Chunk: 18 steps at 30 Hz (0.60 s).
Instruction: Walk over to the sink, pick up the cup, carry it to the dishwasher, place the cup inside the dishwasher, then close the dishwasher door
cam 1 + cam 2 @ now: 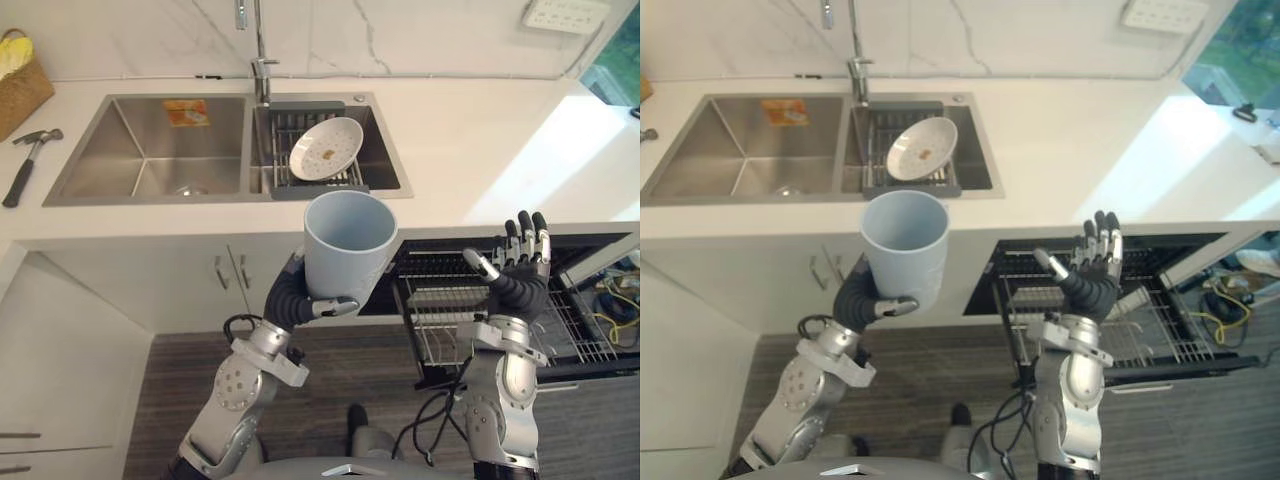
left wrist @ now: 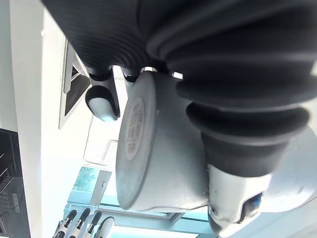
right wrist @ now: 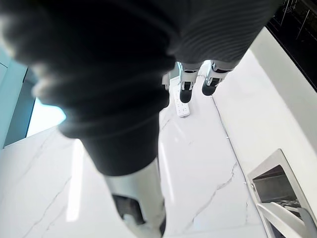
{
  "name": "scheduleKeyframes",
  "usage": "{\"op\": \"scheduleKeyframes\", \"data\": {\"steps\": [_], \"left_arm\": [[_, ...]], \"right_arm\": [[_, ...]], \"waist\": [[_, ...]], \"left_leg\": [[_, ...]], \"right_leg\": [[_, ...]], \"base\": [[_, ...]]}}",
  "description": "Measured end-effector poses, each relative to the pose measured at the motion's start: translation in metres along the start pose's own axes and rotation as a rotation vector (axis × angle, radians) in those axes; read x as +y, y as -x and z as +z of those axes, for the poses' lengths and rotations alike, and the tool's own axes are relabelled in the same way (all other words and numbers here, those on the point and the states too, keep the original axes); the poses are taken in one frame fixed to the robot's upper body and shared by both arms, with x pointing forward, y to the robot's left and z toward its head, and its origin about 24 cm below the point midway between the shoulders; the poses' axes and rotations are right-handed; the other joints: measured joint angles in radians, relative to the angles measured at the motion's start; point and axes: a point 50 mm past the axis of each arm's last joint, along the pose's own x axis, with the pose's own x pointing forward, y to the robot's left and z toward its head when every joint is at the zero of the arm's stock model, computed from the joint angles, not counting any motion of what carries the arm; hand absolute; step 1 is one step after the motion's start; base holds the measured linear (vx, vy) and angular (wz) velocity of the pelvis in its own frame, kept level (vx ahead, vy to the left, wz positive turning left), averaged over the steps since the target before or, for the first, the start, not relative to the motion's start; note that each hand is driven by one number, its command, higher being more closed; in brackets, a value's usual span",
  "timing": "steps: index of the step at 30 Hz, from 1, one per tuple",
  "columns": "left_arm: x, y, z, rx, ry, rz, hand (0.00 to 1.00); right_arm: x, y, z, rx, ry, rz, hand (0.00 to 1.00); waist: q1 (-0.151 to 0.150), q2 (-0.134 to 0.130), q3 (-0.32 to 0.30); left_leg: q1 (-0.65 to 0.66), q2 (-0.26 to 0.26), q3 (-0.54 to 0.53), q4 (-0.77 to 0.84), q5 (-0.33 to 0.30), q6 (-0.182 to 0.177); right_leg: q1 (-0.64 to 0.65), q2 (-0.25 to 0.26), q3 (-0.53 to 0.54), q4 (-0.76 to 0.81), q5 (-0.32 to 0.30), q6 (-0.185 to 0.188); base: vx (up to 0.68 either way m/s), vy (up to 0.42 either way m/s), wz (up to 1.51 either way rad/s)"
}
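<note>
Clutching the blue cup upright at the counter's front edge is the left hand, while the right hand hovers, fingers spread, over the dishwasher rack.

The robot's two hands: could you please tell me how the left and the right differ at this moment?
The left hand is curled round the pale blue cup, held upright; the right hand is open, fingers straight, holding nothing. The left hand shows before the cabinet under the sink; the right hand shows over the dishwasher rack. Both are raised, with dark ribbed covers.
</note>
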Motion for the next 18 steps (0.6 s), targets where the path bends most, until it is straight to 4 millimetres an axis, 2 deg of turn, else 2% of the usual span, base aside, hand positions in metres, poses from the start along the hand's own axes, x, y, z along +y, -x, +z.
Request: {"op": "scheduleKeyframes", "data": {"steps": [1, 3, 4, 5, 6, 7, 8, 9, 10, 11, 12, 15, 18], "left_arm": [[0.003, 0.000, 0.000, 0.001, -0.022, 0.013, 1.00], [0.008, -0.001, 0.001, 0.004, -0.060, 0.049, 1.00], [0.016, -0.003, 0.004, -0.002, -0.092, 0.090, 1.00], [0.024, -0.006, 0.009, -0.020, -0.140, 0.128, 1.00], [0.028, -0.008, 0.011, -0.030, -0.156, 0.145, 1.00], [0.032, -0.010, 0.014, -0.040, -0.176, 0.173, 1.00], [0.034, -0.013, 0.016, -0.052, -0.200, 0.191, 1.00], [0.034, -0.015, 0.018, -0.063, -0.223, 0.200, 1.00], [0.034, -0.016, 0.019, -0.068, -0.236, 0.204, 1.00], [0.035, -0.019, 0.020, -0.073, -0.257, 0.210, 1.00], [0.035, -0.021, 0.020, -0.071, -0.275, 0.222, 1.00], [0.037, -0.026, 0.022, -0.090, -0.348, 0.263, 1.00], [0.039, -0.031, 0.024, -0.114, -0.428, 0.303, 1.00]], "right_arm": [[0.001, 0.002, -0.002, 0.017, 0.000, 0.017, 0.00], [0.008, 0.003, -0.005, 0.031, -0.014, 0.063, 0.00], [0.016, -0.001, -0.006, 0.021, -0.031, 0.111, 0.00], [0.025, -0.006, -0.006, 0.008, -0.053, 0.154, 0.00], [0.028, -0.008, -0.005, -0.001, -0.059, 0.175, 0.00], [0.033, -0.011, -0.004, -0.010, -0.066, 0.201, 0.00], [0.037, -0.012, -0.005, -0.012, -0.076, 0.220, 0.00], [0.042, -0.013, -0.008, -0.002, -0.087, 0.241, 0.00], [0.045, -0.013, -0.010, 0.005, -0.094, 0.253, 0.00], [0.053, -0.014, -0.012, 0.011, -0.110, 0.286, 0.00], [0.061, -0.013, -0.013, 0.017, -0.123, 0.326, 0.00], [0.076, -0.016, -0.010, 0.008, -0.148, 0.427, 0.00], [0.087, -0.020, -0.006, -0.011, -0.191, 0.491, 0.00]], "waist": [[0.000, -0.004, 0.002], [0.005, -0.007, 0.007], [0.011, 0.005, 0.017], [0.024, 0.011, 0.031], [0.024, 0.010, 0.037], [0.024, 0.008, 0.037], [0.024, 0.009, 0.037], [0.029, 0.006, 0.036], [0.033, 0.004, 0.036], [0.034, 0.012, 0.041], [0.030, 0.020, 0.044], [0.033, 0.020, 0.042], [0.035, 0.019, 0.043]], "left_leg": [[0.000, 0.001, 0.013, 0.009, -0.009, 0.001], [0.002, 0.010, 0.060, 0.019, -0.012, 0.006], [0.007, 0.033, 0.104, 0.010, -0.007, 0.014], [0.019, 0.065, 0.168, -0.018, 0.006, 0.027], [0.021, 0.065, 0.182, -0.022, 0.008, 0.027], [0.018, 0.065, 0.199, -0.026, 0.013, 0.030], [0.014, 0.065, 0.207, -0.029, 0.018, 0.028], [0.009, 0.064, 0.207, -0.029, 0.023, 0.019], [0.005, 0.064, 0.206, -0.028, 0.024, 0.014], [-0.010, 0.073, 0.197, -0.026, 0.033, 0.002], [-0.016, 0.076, 0.185, -0.036, 0.053, -0.002], [-0.017, 0.092, 0.168, -0.040, 0.063, -0.012], [-0.016, 0.091, 0.168, -0.040, 0.064, -0.015]], "right_leg": [[-0.007, 0.001, -0.002, 0.002, 0.005, -0.003], [-0.034, 0.012, -0.026, 0.005, 0.048, -0.032], [-0.045, 0.038, -0.058, -0.035, 0.131, -0.098], [-0.037, 0.046, -0.097, -0.076, 0.160, -0.142], [-0.048, 0.036, -0.138, -0.016, 0.112, -0.151], [-0.060, 0.014, -0.188, 0.081, 0.022, -0.148], [-0.044, -0.006, -0.206, 0.133, -0.052, -0.112], [0.001, -0.013, -0.210, 0.112, -0.088, -0.085], [0.021, -0.013, -0.217, 0.076, -0.094, -0.061], [0.045, 0.002, -0.234, 0.008, -0.047, -0.018], [0.070, 0.021, -0.249, -0.051, -0.011, -0.025], [0.128, 0.058, -0.256, -0.175, 0.058, -0.040], [0.142, 0.065, -0.255, -0.205, 0.076, -0.042]], "base": [[-0.02, -0.005, -0.46], [-0.05, -0.030, -0.78], [-0.12, -0.050, -1.27], [-0.11, -0.037, -1.24], [-0.10, -0.001, -0.89], [-0.08, 0.017, -0.45], [-0.11, -0.008, -0.35], [-0.08, -0.042, -0.21], [-0.07, -0.104, -0.08], [-0.04, -0.131, 0.10], [-0.03, -0.132, 0.13], [-0.01, -0.103, 0.00], [-0.03, -0.041, -0.01]]}}
